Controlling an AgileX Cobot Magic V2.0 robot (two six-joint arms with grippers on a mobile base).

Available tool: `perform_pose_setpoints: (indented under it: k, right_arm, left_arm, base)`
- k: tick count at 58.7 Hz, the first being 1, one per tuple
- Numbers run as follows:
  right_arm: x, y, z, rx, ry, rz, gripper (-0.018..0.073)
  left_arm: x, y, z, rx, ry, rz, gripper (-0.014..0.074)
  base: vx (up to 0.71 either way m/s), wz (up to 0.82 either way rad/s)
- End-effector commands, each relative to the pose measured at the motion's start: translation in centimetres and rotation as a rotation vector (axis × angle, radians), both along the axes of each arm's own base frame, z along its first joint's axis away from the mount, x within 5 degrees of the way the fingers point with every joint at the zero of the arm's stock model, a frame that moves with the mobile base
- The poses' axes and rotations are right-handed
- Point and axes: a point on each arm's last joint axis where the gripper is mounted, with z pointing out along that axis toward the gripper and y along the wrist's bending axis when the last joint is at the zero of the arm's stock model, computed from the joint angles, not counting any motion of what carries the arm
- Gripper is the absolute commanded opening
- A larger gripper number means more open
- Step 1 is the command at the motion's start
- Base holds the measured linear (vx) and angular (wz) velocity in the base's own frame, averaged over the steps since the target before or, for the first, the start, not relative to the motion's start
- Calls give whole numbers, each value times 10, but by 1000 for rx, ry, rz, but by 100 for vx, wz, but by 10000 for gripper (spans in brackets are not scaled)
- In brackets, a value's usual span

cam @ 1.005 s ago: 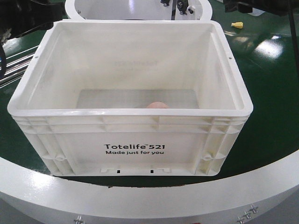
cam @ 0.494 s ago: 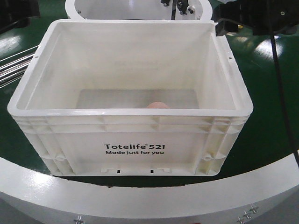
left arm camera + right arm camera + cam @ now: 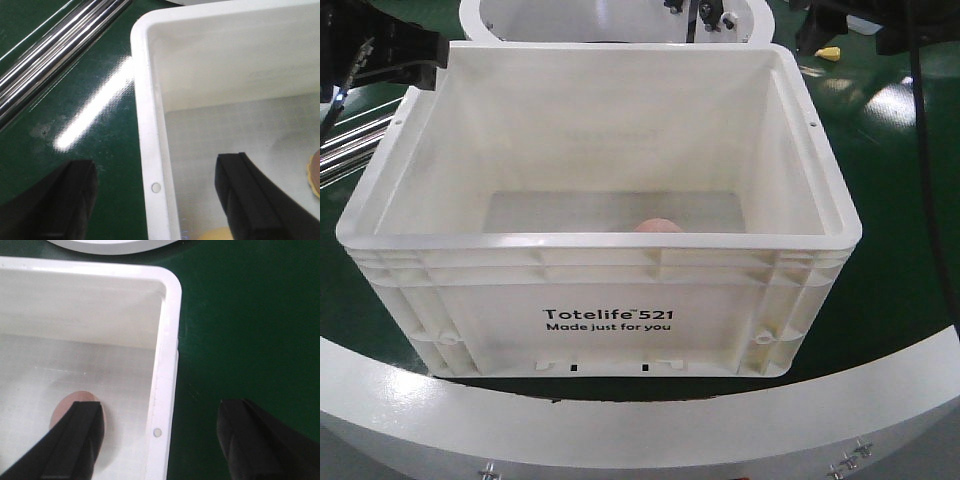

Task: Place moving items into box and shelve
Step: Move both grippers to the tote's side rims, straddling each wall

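The white crate (image 3: 610, 320), printed "Totelife 521", stands on the green surface. A pinkish-tan ball (image 3: 656, 224) lies on its floor and also shows in the right wrist view (image 3: 65, 407) and at the edge of the left wrist view (image 3: 315, 172). A cream-yellow ball (image 3: 215, 234) peeks in at the bottom of the left wrist view. My left gripper (image 3: 155, 195) is open, its jaws straddling the crate's left rim (image 3: 147, 125) without touching it. My right gripper (image 3: 160, 435) is open, astride the right rim (image 3: 167, 340). In the front view the left gripper (image 3: 395, 55) is by the crate's far left corner.
A white curved rim (image 3: 620, 420) runs along the front. A white ring (image 3: 610, 20) lies behind the crate. A small yellow object (image 3: 830, 53) lies at the far right. Metal rods (image 3: 60, 45) run along the crate's left side. A black cable (image 3: 920, 150) hangs at the right.
The left arm has moved in to the crate's far left corner. The right arm has pulled back toward the top right, uncovering the small yellow object. The crate and ball have not moved.
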Motion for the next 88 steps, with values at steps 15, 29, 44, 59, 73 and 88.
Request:
perform_pose_setpoints:
  k: [15,29,44,59,73,88]
  right_arm:
    - [2,3,1,33,32,17,525]
    - [13,6,-11,10,63,10,525]
    - [15,-1,-11,-56,42,-14,525]
    - [15,1,-11,-41,46,-10,512]
    - [15,-1,-11,-59,42,-16,495]
    - [21,4,-19,-35,74,-5,495]
  left_arm:
    - [-4,6,28,-66,-168,51,593]
    - [-2,10,28,-72,-173,66,593]
    - [10,10,13,-54,-99,89,593]
    - [15,8,4,-57,-53,90,593]
    - [17,9,6,-36,-86,88,593]
    - [16,9,6,-38,-72,90,593]
  base:
    - [0,0]
    - [0,0]
    - [0,0]
    - [0,0]
    - [0,0]
    - [0,0]
